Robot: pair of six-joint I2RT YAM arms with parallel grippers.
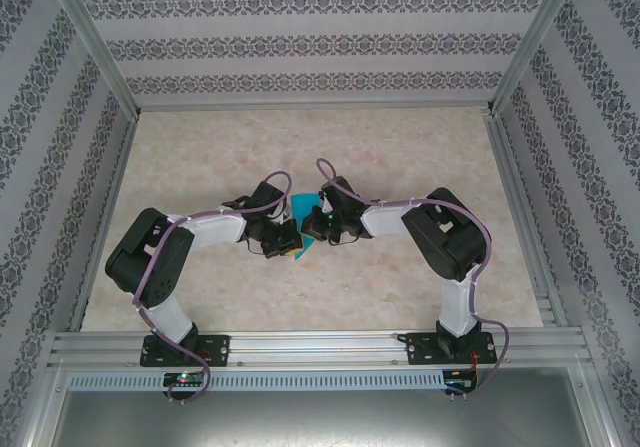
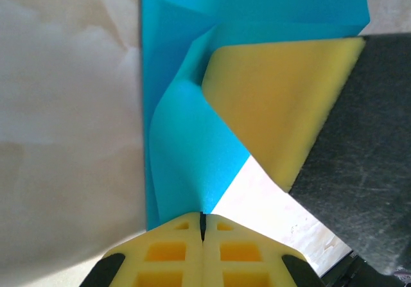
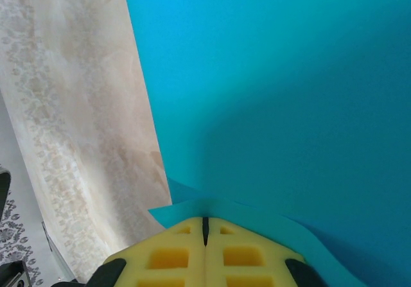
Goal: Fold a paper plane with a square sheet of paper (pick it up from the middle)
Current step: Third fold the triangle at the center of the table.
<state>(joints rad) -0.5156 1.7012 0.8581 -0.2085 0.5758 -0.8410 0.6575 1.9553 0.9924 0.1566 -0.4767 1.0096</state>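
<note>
Left arm point(image 1: 150, 262): bent at the elbow near the left edge of the bench point(image 1: 420, 147), with the forearm reaching inward toward the middle; a purple cable point(image 1: 165, 257) is looped along it.

Left gripper point(image 1: 285, 239): set just left of centre in the top view. In the left wrist view the left gripper point(image 2: 202, 217) is seen clenched, its two yellow foam fingers point(image 2: 167, 252) pressed together with a corner of the teal paper pinched in the seam.

Square sheet of paper point(image 1: 303, 209): held between the two grippers at the middle of the bench, mostly covered by them from above. In the left wrist view the sheet point(image 2: 186, 139) rises from the pinch, bowed and creased rather than flat. In the right wrist view the sheet point(image 3: 289, 94) spreads as a broad smooth surface, with a second layer curling just above the fingertips. Whether any part rests on the bench cannot be told.

Right gripper point(image 1: 312, 225): set just right of centre, almost touching the left one. In its own view the right gripper point(image 3: 205, 221) is seen clenched on the sheet's edge. One of its yellow pads point(image 2: 282, 107) is laid against the sheet in the left wrist view.

Right arm point(image 1: 450, 242): folded at the elbow on the right side, forearm pointed inward.

Bench: pale marbled surface, bare point(image 2: 64, 139) beside the sheet point(image 3: 83, 107).
</note>
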